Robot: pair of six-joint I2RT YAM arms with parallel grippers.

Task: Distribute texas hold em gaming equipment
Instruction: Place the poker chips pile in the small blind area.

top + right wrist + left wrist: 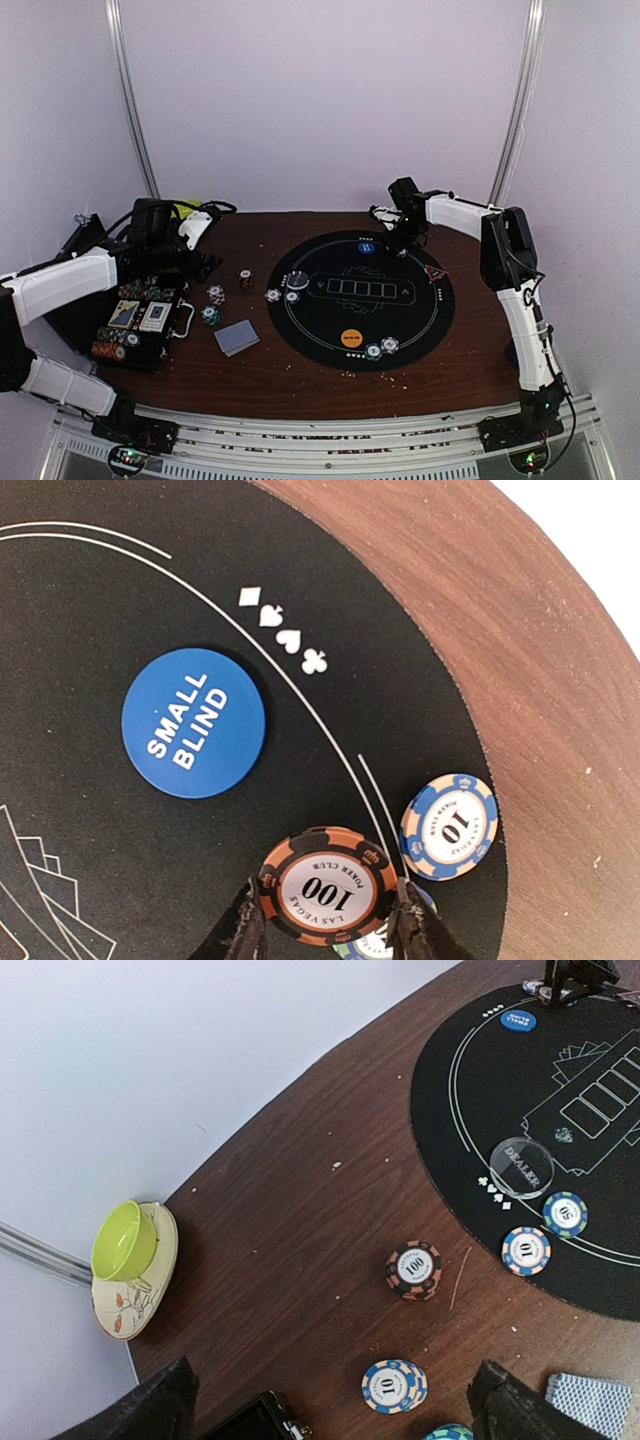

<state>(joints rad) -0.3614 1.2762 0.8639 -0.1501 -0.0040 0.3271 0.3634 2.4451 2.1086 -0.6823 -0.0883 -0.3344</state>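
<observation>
The right gripper (326, 920) has its two fingers (243, 930) pressed against opposite edges of an orange-and-black-rimmed 100 chip (325, 880), pinching it over the far rim of the black felt mat (90, 600). A paler chip peeks out beneath it. A blue-and-white 10 chip (450, 827) lies just beside it at the mat's edge. The blue Small Blind button (193, 723) lies flat nearby, apart from these chips, next to four white suit marks.

The left gripper (332, 1400) hangs with its fingers spread wide and nothing between them. Below it on bare wood stand a blue 10 stack (393, 1385) and, apart from that, a short 100 stack (413, 1269). A deck of cards (590, 1405) lies grey-blue back up near the right finger. A clear dealer disc (521, 1166) rests inside the mat's left edge, with a striped 10 and a teal 50 just beside it.

The table (250, 385) is dark brown wood speckled with pale crumbs, and its straight far edge meets white walls. An orange button (351, 338) and two chips sit at the mat's near rim. Open wood runs between the mat and the black chip case (140, 330) on the left, and along the near edge. A lime-green cup (125, 1242) on a saucer stands in the far-left corner against the wall.
</observation>
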